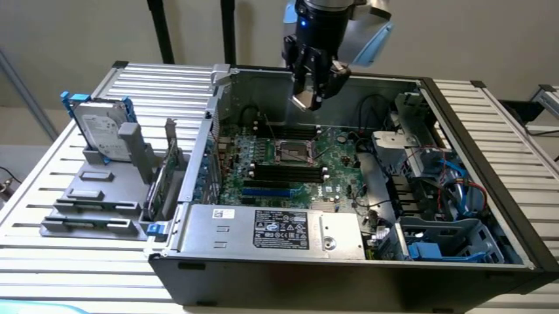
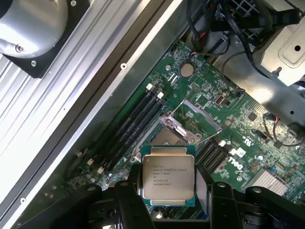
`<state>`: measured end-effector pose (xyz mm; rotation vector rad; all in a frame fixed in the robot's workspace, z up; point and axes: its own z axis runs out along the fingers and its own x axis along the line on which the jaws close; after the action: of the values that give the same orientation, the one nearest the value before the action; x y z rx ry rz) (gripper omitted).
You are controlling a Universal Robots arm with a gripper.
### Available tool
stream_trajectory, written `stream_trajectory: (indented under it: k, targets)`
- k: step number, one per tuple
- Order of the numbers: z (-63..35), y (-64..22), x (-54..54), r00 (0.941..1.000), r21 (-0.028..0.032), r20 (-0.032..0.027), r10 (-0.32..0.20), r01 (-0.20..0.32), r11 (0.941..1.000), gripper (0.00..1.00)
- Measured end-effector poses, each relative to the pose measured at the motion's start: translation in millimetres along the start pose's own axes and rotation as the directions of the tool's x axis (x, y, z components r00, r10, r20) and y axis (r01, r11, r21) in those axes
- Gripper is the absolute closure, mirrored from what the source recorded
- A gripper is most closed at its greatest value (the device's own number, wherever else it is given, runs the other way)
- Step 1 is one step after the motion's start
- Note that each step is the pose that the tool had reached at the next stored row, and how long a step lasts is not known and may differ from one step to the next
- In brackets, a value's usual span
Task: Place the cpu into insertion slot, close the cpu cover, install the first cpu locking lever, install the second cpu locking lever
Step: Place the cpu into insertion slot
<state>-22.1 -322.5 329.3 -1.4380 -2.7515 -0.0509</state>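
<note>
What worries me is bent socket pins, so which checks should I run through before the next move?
1. The cpu gripped in the claw: ok, its metal face is toward the wrist camera.
2. The insertion slot free of any chip: ok.
3. The cpu cover lifted off the slot: ok, it looks tilted open.
4. Claw down over the slot: not ok, it hangs high above the motherboard in the exterior view.
5. Chip edges square with the slot: cannot tell.
</note>
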Motion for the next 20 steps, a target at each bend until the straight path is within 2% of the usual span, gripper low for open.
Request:
stream_trajectory:
  k: [5, 10, 15, 20]
  targets:
    - [0.0, 0.0, 0.0, 0.9963, -0.0041, 0.0009, 0.086, -0.086, 0.9963, 0.45]
    - [0.0, 0.0, 0.0, 0.9847, -0.0085, 0.0014, 0.174, -0.174, 0.9847, 0.45]
    - [0.0, 0.0, 0.0, 0.9650, -0.0129, 0.0015, 0.262, -0.262, 0.9649, 0.45]
    - [0.0, 0.0, 0.0, 0.9373, -0.0174, 0.0012, 0.348, -0.348, 0.9372, 0.45]
